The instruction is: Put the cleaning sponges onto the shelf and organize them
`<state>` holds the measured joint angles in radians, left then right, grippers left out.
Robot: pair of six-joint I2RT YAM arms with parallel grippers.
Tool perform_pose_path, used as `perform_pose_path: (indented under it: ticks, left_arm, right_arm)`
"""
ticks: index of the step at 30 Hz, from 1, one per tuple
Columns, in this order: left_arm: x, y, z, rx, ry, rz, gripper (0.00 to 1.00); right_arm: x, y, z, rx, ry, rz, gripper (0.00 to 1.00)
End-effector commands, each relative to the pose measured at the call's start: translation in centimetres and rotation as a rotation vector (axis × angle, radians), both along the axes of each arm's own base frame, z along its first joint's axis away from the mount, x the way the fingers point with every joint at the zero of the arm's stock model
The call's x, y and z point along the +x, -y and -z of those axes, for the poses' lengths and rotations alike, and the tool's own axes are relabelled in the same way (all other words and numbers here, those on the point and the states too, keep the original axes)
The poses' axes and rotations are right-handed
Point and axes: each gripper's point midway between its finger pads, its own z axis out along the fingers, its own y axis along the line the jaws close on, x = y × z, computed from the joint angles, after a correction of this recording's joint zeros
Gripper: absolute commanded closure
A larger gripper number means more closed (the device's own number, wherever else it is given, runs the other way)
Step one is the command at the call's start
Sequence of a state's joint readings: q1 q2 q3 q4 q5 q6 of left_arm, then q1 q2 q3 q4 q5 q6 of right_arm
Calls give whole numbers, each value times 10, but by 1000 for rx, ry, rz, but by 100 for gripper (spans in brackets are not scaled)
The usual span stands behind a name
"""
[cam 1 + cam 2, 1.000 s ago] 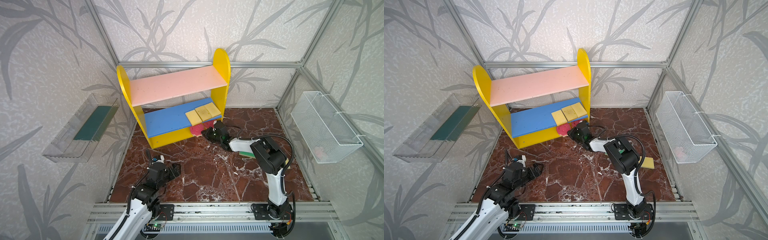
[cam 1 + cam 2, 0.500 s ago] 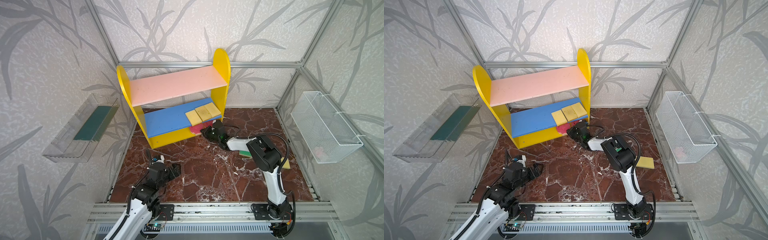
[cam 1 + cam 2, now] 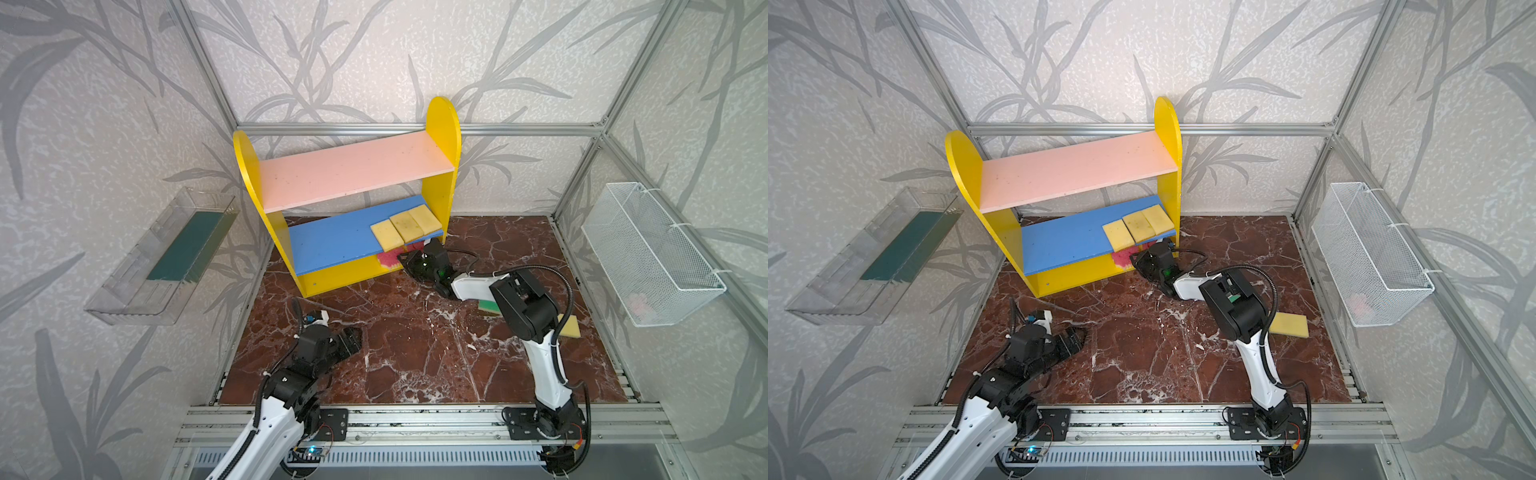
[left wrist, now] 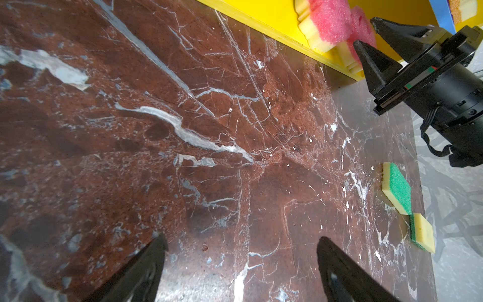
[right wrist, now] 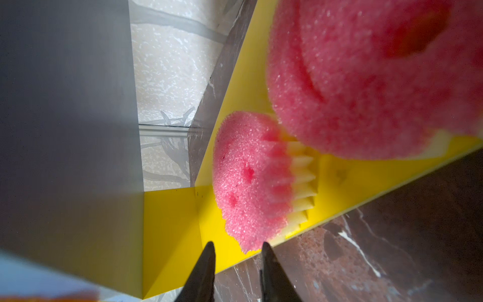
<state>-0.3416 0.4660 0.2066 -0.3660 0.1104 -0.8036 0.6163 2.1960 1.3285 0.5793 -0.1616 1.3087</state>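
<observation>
Two round pink sponges (image 5: 251, 180), coarse open-pored foam with pale ridged undersides, lie on the shelf's (image 3: 345, 276) yellow base, overlapping. Three pale yellow blocks (image 3: 405, 226) sit side by side on its blue board. My right gripper (image 5: 237, 251) is just beside the pink foam, jaws slightly apart, holding nothing. My left gripper (image 4: 240, 248) is spread wide over veined marble. Only the left wrist view shows clearly the green-faced sponge (image 4: 396, 191) on the floor.

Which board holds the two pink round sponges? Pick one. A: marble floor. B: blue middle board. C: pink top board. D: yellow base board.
D: both pink round sponges lie on the shelf's yellow base board, under the blue middle board, which carries three pale yellow sponges.
</observation>
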Motion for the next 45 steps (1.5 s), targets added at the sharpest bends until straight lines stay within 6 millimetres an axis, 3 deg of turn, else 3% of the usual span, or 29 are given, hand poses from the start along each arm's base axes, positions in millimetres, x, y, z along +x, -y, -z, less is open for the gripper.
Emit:
perform_pose_path:
  ticks: [1,8,17,20,26,31,37,40,45]
  left_arm:
    - [-1,-2,3,13,-5,-2,8]
    - [-2,-1,-3,13,-3,6,8]
    - [1,9,-16,21,3,31,8]
    - [5,21,-21,55,10,59,8]
    - [19,50,-32,110,5,125,8]
    - [34,90,-37,162,15,201,8]
    - [51,141,-37,187,-3,290,8]
    - [59,157,-35,173,-9,313,8]
    - [65,166,-30,186,-21,327,8]
  right_arm:
    - [2,-4,-3,5,18,-14,66]
    - [-16,7,-10,-16,20,-34,64]
    - [-70,43,-28,-127,14,-152,62]
    - [-91,72,-27,-174,-19,-177,60]
    - [-124,151,-28,-199,-79,-174,57]
    - [-150,225,-26,-283,-126,-110,48]
    - [-167,305,-9,-278,-207,49,42]
    - [-170,333,-1,-270,-234,122,41]
    - [-165,352,11,-278,-276,175,40]
